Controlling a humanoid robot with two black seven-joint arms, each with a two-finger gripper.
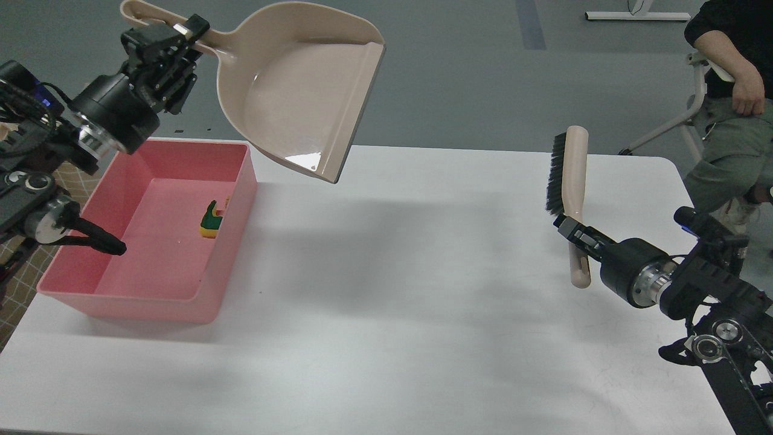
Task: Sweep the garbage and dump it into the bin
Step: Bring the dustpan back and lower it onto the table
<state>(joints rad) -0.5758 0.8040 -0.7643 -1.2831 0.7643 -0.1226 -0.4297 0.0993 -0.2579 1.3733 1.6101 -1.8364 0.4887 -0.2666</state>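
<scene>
The pink bin (72, 284) stands on the left of the white table (398, 290). The yellow sponge with green backing (211, 221) lies inside it against the right wall. The bread slice is not in view. My left gripper (181, 36) is shut on the handle of the beige dustpan (302, 103), held in the air to the right of the bin's far corner, with its pan empty. My right gripper (570, 229) is shut on the handle of a beige brush (570, 175) with black bristles, held upright above the table's right side.
A person (724, 109) sits on a chair beyond the table's far right corner. A checked cloth (24, 266) hangs left of the bin. The table's right edge is close to my right arm.
</scene>
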